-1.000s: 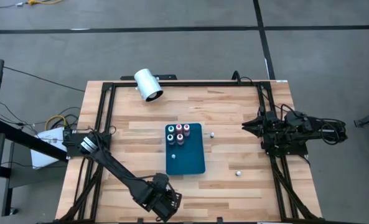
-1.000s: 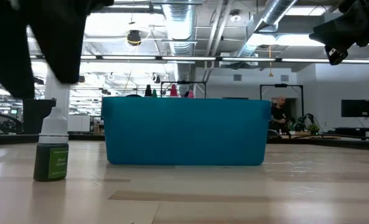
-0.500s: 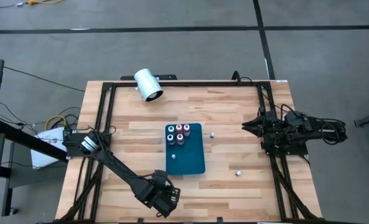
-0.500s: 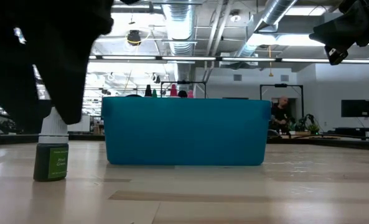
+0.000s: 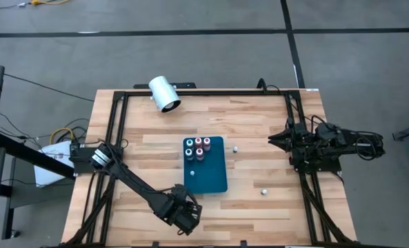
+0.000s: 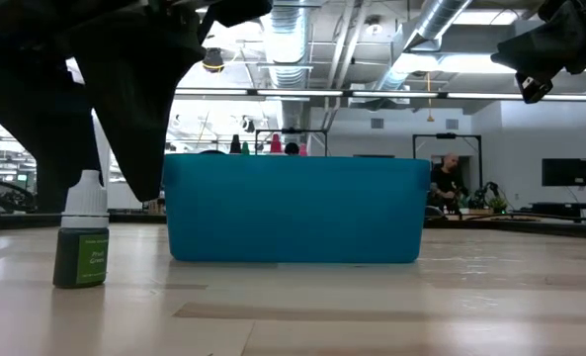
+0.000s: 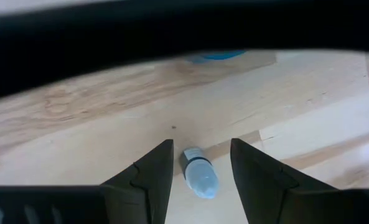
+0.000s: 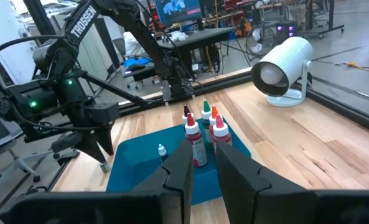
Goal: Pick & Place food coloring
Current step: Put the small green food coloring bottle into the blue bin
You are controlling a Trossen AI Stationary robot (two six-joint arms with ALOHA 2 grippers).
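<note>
1. Green food coloring bottle (image 6: 81,230): a small squat cylinder with dark green contents, a printed label and a white tapered dropper cap. It stands upright on the table, apart from the tray's near end, and shows between the fingers in the left wrist view (image 7: 198,172).
2. Left gripper (image 5: 183,217): matte black, wedge-shaped fingers (image 7: 148,174), poised above the bottle with the jaws parted to either side of the cap and not touching it; nothing is held. Compared with 1 second earlier, the gripper sits nearer the tray's near-left corner in the high view, and in the low view its dark bulk now spreads wider across the upper left, leaving the white cap fully exposed.
3. Blue tray (image 5: 214,178): a flat, smooth teal rectangle with rounded corners and a low wall, at the table's centre. Its position matches the earlier frames.
4. Bottles in the tray (image 5: 198,148): a tight upright cluster of about 5 at the far end, with red and teal tops.
5. White-capped bottles (image 5: 264,191): 2 small ones stand on the wood right of the tray, unmoved.
6. Wooden table (image 5: 259,117): pale planked top with visible grain, edged by a black frame.
7. White cylinder (image 5: 165,94): glossy and rounded, at the far-left edge.
8. Right gripper (image 5: 276,140): waits at the right edge, well apart from the tray, jaws narrowly parted and empty, unchanged.
</note>
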